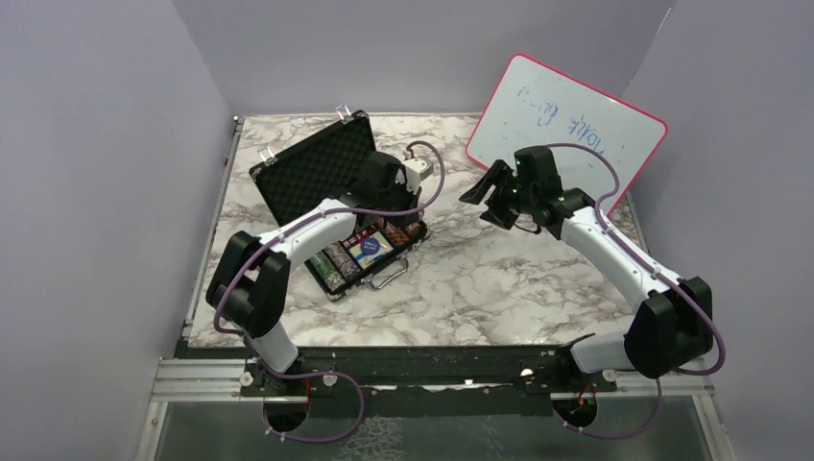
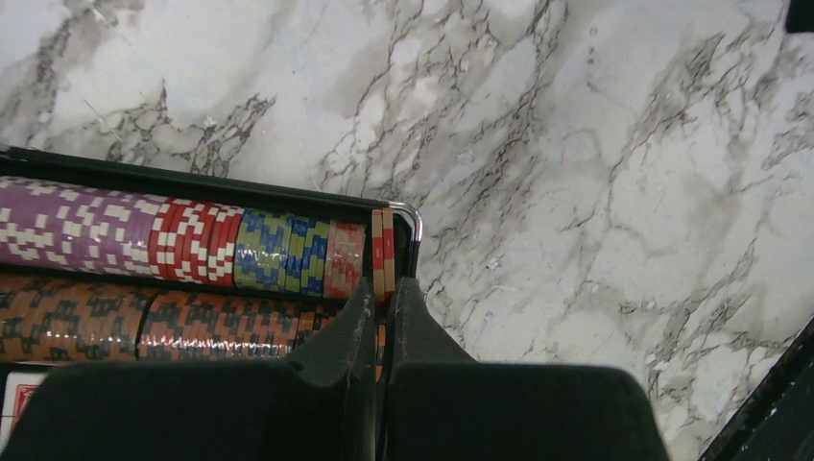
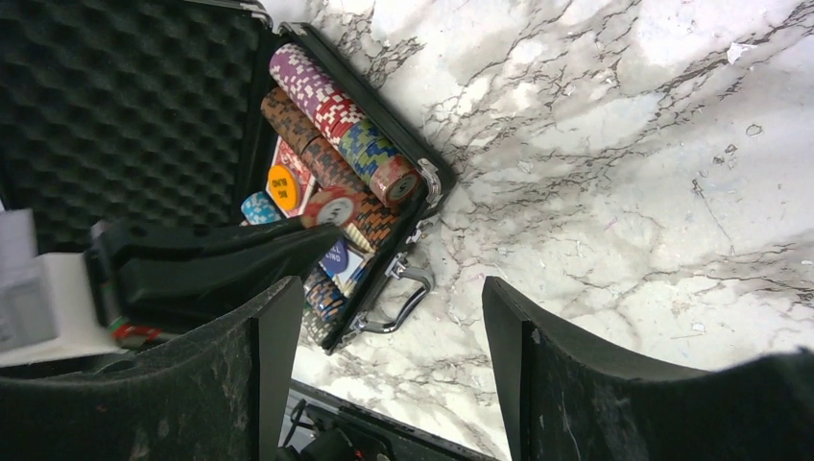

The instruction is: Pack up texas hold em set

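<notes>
Pinching two thin red-striped chips (image 2: 383, 245) between the almost closed jaws of the left gripper (image 2: 384, 288), at the corner of the open foam-lined case (image 1: 312, 171) lying on the left side of the marble table (image 1: 499, 279); spreading the right gripper (image 3: 392, 288) wide above the table, holding nothing.

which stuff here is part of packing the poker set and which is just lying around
Part of the job:
- open case
- chip rows in it
- cards
- buttons
- chip pinched in the left gripper

Just lying about:
- whiteboard, back right
</notes>
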